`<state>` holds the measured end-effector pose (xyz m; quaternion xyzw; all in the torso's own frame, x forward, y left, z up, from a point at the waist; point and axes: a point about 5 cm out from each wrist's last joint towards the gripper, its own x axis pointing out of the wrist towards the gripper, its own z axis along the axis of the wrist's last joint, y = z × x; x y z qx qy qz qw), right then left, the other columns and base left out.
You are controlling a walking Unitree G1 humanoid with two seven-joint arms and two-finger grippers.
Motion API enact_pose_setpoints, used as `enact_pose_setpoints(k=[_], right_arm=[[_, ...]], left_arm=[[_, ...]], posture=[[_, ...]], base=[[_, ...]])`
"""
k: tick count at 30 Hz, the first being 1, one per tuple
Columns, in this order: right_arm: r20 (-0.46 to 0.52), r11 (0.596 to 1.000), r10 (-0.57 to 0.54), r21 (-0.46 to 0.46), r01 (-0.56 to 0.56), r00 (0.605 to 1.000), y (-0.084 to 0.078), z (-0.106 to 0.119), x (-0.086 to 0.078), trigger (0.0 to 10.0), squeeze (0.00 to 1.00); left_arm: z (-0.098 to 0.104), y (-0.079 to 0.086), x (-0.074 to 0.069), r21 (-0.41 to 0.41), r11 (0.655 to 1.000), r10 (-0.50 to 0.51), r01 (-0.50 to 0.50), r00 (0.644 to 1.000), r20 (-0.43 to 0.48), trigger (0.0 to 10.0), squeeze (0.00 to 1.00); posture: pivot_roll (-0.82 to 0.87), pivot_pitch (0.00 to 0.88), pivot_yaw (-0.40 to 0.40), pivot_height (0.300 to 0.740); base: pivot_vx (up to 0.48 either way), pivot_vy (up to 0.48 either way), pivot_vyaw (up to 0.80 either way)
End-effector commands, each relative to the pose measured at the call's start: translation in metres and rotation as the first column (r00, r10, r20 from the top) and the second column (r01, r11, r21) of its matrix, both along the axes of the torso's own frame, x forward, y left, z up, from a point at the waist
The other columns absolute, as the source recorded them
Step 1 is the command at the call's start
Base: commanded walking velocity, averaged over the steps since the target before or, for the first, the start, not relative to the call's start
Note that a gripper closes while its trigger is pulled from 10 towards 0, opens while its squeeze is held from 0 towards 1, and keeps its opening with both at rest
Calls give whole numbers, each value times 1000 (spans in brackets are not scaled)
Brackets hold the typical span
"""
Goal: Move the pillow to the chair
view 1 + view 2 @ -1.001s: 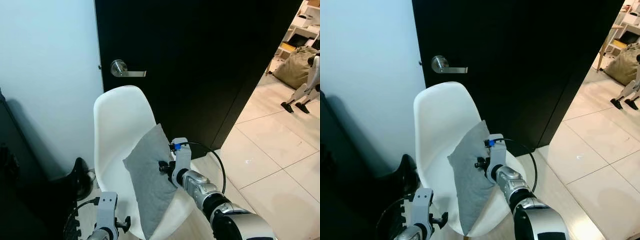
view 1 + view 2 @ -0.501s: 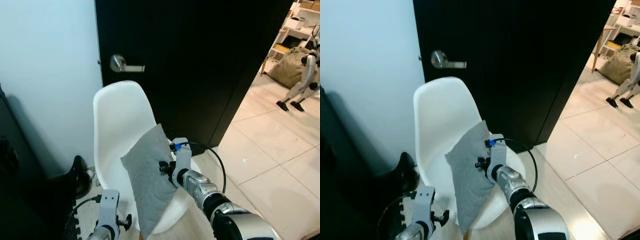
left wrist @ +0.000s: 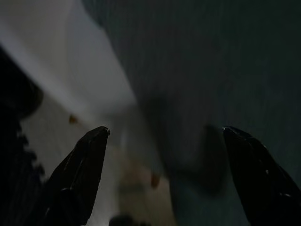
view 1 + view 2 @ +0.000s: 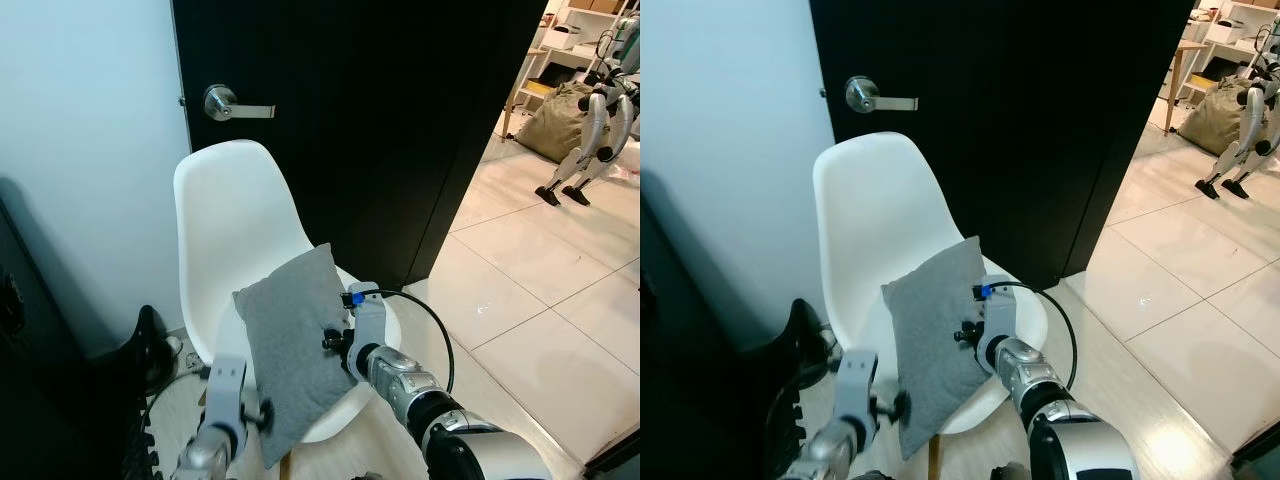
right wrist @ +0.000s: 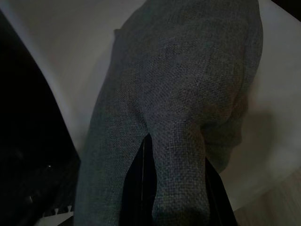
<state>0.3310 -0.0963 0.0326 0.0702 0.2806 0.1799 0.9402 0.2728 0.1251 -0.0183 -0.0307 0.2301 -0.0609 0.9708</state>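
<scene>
- The grey pillow stands tilted on the seat of the white chair, leaning toward the backrest, with its lower corner hanging past the seat's front edge.
- The right gripper is clamped on a fold of fabric at the pillow's right edge; the cloth bunches between the two black fingers.
- The left gripper hovers just beside the pillow's lower corner, fingers spread, holding nothing.
- Handling judgement: the pillow looks light, soft and easily deformed. The woven cover appears to offer good friction and is not fragile.
- Recommended hold: pinch an edge or corner, where the fabric folds into the jaws.
- Risk: an edge pinch lets the body sag and swing; it may slide off the seat on release.
</scene>
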Motion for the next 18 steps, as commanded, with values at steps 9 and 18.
enact_pose_setpoints(k=[9,18], right_arm=[[-28,994,13,-111,-16,1000,4,-8,-6,10000,0],[-18,980,30,-197,-33,999,11,-9,-7,10000,0]], left_arm=[[10,-12,8,-44,999,-15,17,998,55,10000,0],[10,-16,7,-57,998,-26,30,998,65,10000,0]], posture=[[149,0,-90,571],[162,5,-103,571]], base=[[0,0,0],[0,0,0]])
